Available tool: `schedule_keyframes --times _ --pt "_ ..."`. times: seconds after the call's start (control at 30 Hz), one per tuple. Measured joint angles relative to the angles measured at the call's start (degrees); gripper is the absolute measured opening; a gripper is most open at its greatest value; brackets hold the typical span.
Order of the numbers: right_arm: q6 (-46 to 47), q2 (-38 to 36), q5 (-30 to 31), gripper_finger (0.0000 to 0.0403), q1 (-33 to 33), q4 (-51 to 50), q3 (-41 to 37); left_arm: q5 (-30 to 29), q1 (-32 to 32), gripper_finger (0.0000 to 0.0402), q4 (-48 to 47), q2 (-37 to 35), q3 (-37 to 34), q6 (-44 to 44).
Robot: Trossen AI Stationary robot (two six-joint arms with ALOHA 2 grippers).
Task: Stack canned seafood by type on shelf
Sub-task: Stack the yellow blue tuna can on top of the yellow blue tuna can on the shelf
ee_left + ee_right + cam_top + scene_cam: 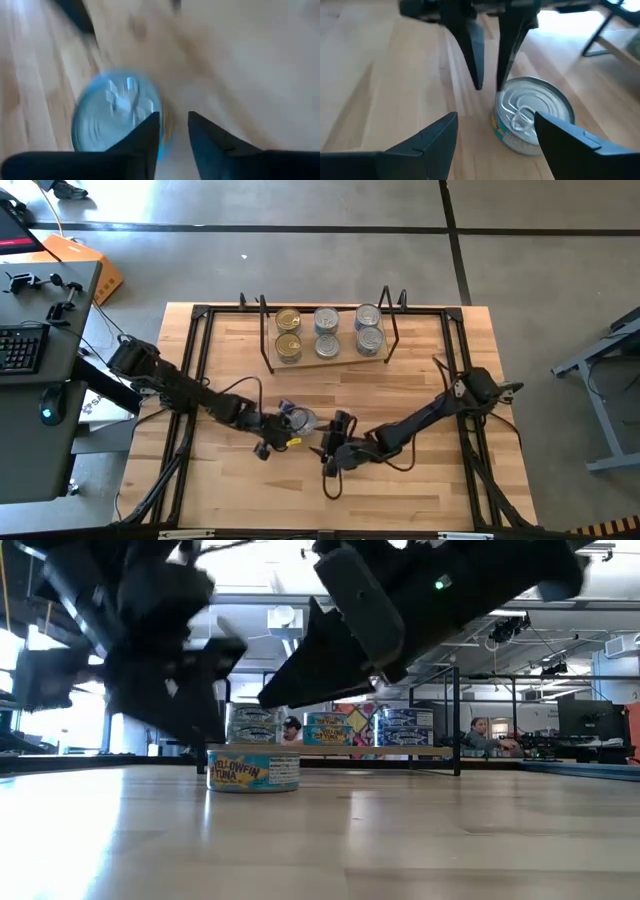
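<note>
One loose tin [300,419] of canned seafood, silver-lidded with a pull tab and a label reading yellowfin tuna, stands upright on the wooden desk [420,480], just below the centre of the overhead frame. The left gripper [283,415] sits at the tin's left edge with its dark fingers [145,135] only narrowly parted; one fingertip overlaps the lid's rim, and it grips nothing. The right gripper [331,448] hovers just lower right of the tin, fingers spread wide and empty. Toward the upper centre, well apart from this tin, the low wooden shelf [345,359] carries the other tins [327,332]: gold-lidded ones on its left, silver-lidded ones to the right.
</note>
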Motion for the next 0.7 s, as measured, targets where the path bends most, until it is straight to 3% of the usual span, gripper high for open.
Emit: schedule_keyframes --times 0.2,0.7 --pt "-0.8 0.0 8.6 0.0256 3.0 -0.1 0.0 -6.5 -0.3 0.0128 6.3 1.8 -3.8 1.4" --pt "-0.1 0.0 9.9 0.0256 3.3 -0.4 0.0 -8.1 -0.4 0.0111 17.5 8.5 -3.6 7.9"
